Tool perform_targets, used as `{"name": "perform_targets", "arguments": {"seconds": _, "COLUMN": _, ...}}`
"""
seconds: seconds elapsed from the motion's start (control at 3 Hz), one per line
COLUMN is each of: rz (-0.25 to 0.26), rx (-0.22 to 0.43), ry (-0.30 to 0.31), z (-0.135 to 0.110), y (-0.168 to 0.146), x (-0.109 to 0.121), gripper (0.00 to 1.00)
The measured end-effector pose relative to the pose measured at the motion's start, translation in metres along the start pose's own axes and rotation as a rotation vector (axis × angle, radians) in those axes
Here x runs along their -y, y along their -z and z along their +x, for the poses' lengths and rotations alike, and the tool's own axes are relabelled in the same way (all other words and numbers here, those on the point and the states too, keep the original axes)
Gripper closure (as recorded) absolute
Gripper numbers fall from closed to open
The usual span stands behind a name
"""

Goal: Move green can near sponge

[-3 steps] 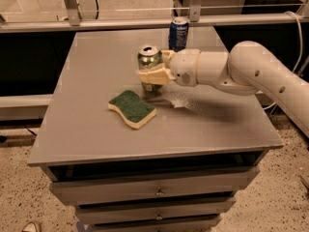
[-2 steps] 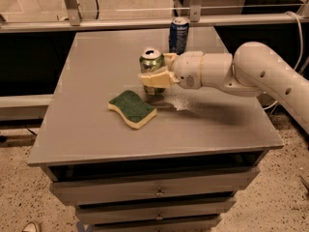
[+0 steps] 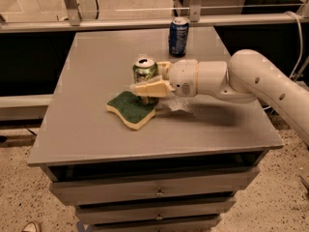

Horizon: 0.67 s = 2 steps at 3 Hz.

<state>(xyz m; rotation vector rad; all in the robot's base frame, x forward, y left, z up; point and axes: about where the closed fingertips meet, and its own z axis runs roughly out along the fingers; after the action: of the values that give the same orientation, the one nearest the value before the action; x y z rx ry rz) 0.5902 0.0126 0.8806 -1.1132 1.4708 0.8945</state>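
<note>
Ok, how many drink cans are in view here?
2. The green can is mid-table, right beside the sponge, being released by the gripper. The blue can stands near the far edge of the table. None seem hidden.

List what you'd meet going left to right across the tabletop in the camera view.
Sponge → green can → blue can → arm. The gripper, its fingers opening around the green can, overlaps it, so it gets no place of its own.
</note>
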Motion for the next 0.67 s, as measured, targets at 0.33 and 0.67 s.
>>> {"name": "perform_targets", "arguments": {"seconds": 0.33, "rz": -0.024, "rx": 0.011, "ry": -0.007, "z": 0.0008, "y": -0.0049, "x": -0.0061, "gripper": 0.00}}
{"name": "perform_targets", "arguments": {"seconds": 0.67, "rz": -0.028, "rx": 0.012, "ry": -0.008, "z": 0.0010, "y": -0.0057, "x": -0.0072, "gripper": 0.00}}
